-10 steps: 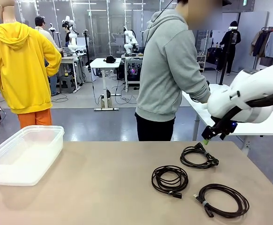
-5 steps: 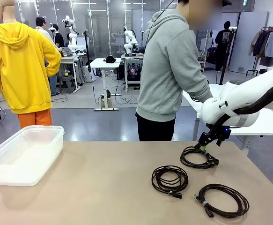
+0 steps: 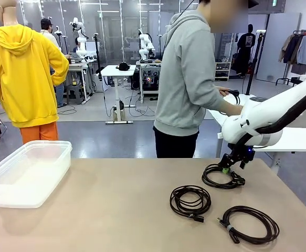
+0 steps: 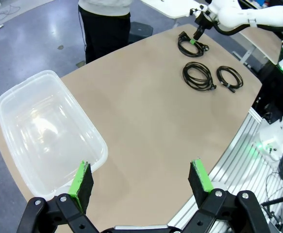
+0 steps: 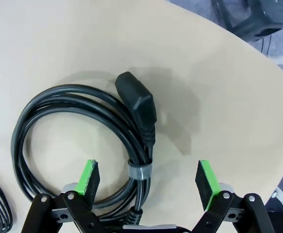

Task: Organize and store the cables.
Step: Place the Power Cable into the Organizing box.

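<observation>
My right tool (image 5: 146, 177) hovers, spread wide apart, over the far cable (image 5: 78, 99), which lies coiled on the desk (image 3: 116, 210) near its far edge. My left tool (image 4: 141, 177), likewise apart, hangs beside the clear bin (image 4: 90, 131).

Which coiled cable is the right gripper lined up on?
The far cable, nearest the person: the open right gripper straddles its taped section. The middle cable and front cable lie apart.
</observation>
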Tool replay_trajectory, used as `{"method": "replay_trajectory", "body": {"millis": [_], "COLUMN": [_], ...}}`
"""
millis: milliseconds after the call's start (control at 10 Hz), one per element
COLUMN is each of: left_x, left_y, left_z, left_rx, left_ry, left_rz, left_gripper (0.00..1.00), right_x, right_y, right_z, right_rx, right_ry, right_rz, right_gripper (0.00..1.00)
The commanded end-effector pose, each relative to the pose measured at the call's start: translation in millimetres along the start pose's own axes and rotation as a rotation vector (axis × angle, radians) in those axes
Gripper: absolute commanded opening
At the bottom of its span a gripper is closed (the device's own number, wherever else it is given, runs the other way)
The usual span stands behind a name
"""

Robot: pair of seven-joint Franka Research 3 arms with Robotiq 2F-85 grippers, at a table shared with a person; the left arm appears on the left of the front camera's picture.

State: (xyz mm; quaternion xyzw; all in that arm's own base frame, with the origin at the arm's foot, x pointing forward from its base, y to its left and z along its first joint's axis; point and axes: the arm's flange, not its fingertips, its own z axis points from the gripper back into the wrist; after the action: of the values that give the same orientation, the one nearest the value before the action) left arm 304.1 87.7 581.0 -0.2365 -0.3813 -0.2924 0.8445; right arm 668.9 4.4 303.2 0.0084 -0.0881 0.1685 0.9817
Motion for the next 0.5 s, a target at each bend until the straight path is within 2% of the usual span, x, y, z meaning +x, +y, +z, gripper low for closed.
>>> {"method": "replay_trajectory", "body": {"millis": [0,200,300,400], "left_x": [1.0,1.0,1.0,1.0], "left_y": [-0.1,-0.1,-0.1,-0.1], "left_z": [-0.3,-0.3,-0.3,-0.3], "left_rx": [-0.007,-0.007,-0.007,-0.007], "left_ry": [-0.005,-0.005,-0.005,-0.005], "left_rz": [-0.008,-0.008,-0.008,-0.008], "left_gripper": [1.00,1.00,1.00,1.00], "right_x": [17.0,18.9,19.9,20.6], "right_y": [-2.7,-3.9,-3.2,-2.1], "right_z": [-6.2,-9.4,-8.4,-7.5], "right_rx": [0.008,0.014,0.013,0.007], "right_ry": [0.039,0.047,0.049,0.053], "right_rz": [-0.028,-0.034,-0.035,-0.034], "right_gripper": [1.00,1.00,0.84,0.51]}}
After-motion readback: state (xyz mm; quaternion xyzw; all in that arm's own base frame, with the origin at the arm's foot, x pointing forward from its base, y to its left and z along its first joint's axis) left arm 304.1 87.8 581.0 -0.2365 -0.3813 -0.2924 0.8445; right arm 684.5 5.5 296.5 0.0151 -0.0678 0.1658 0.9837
